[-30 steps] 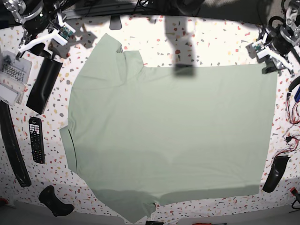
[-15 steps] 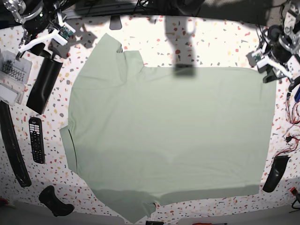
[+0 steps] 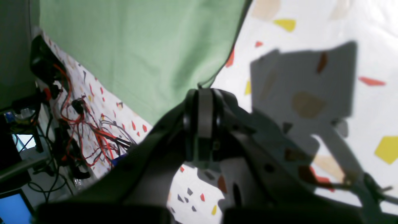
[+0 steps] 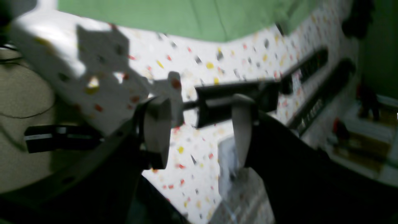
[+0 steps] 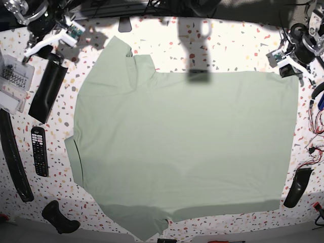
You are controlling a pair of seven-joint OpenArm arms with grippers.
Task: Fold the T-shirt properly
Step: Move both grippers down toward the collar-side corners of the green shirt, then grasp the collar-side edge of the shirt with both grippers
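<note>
A white speckled terrazzo bench (image 5: 238, 45) carries a large pale sage-green T-shirt (image 5: 182, 147), spread flat across its middle. The left pincer (image 3: 202, 93) is fully closed at the shirt's corner, apparently empty. The right pincer (image 4: 199, 124) gapes wide, holding nothing, over bare bench.

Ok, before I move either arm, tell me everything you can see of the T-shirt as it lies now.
The T-shirt is pale sage green, plain, of thin soft cloth. It lies spread nearly flat on the speckled table, with faint wrinkles, and fills most of the base view. One sleeve points to the upper left, the other to the bottom edge; the straight hem runs down the right side. The left gripper, shut, sits at its upper right corner; whether it pinches cloth is unclear.
</note>
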